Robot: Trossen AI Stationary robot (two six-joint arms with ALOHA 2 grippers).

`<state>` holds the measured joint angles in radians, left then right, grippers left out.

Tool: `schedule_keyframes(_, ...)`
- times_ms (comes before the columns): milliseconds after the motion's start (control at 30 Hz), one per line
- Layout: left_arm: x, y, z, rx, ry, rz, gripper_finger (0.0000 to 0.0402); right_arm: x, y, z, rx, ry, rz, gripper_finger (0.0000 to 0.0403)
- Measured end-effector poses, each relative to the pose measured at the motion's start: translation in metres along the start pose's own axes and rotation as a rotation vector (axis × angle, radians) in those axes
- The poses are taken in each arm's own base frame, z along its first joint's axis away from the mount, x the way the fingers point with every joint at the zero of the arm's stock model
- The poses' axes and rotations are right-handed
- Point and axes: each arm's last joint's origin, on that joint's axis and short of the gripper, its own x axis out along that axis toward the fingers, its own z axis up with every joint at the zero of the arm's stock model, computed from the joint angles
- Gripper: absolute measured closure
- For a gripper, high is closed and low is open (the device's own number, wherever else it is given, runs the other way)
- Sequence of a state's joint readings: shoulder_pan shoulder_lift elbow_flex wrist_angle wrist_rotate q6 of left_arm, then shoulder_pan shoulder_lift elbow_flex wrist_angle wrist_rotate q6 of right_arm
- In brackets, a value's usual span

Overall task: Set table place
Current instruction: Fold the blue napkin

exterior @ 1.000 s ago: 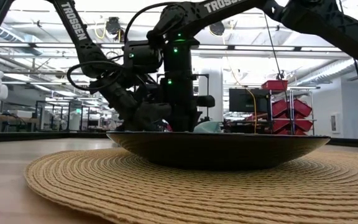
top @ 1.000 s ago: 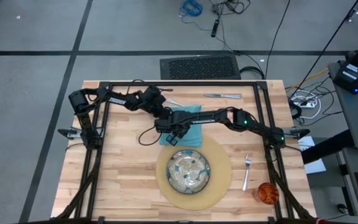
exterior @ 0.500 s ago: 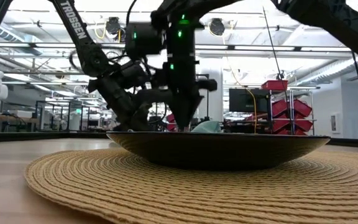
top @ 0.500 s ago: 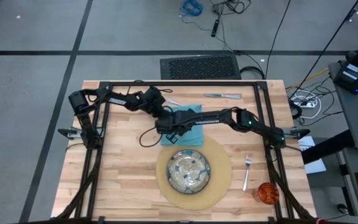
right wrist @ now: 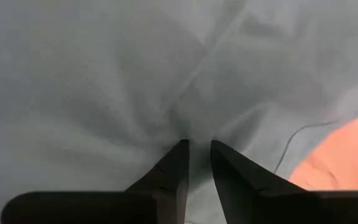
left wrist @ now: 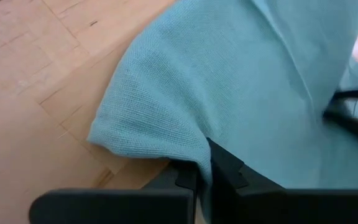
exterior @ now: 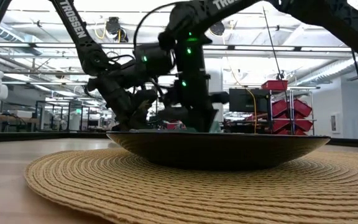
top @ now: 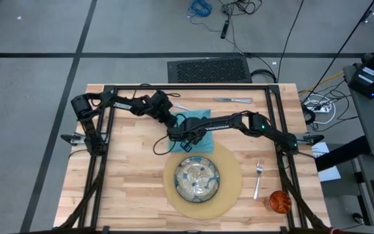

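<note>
The right arm is rising slightly and edging sideways compared with a second ago, while the left is holding nearly still, and the right jaws are sitting a little wider than they were. We are seeing the left gripper clenched on a fold at the edge of the napkin, while the right gripper is pinching a gather of the same cloth between narrowly parted jaws. The napkin is lying on the counter just beyond the placemat, with the knife well apart at the far edge and the fork and cup on the right.

To do this step well, we are judging that the two grips should pull apart evenly and stay low, so the cloth flattens without dragging onto the placemat.

From above, both grippers are overlapping and hiding most of the napkin, so we cannot tell how neatly it is folding. At counter height the plate is blocking the cloth almost entirely. We are finding no spoon with certainty; a thin object by the left arm is too small to name.
</note>
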<state>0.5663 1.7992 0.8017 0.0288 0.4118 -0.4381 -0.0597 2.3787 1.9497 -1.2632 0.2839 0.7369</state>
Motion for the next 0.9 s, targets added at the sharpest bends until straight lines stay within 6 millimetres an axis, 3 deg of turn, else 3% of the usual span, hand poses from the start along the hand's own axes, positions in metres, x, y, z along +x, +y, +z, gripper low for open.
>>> schedule_keyframes(133,0.000,0.000,0.000,0.001,0.001,0.001,0.0402,0.006,-0.001,-0.005,0.009,0.014,-0.030,0.0341)
schedule_keyframes(300,0.000,0.000,-0.001,0.001,0.002,0.001,0.0402,-0.003,-0.003,-0.006,0.012,-0.008,-0.026,0.0341)
schedule_keyframes(667,0.000,0.000,-0.001,0.001,0.002,0.001,0.0402,-0.087,-0.028,-0.011,0.089,-0.228,0.145,0.0341)
schedule_keyframes(900,0.000,0.000,-0.001,0.005,0.004,0.000,0.0402,-0.118,-0.006,-0.012,0.013,-0.414,0.400,0.0341)
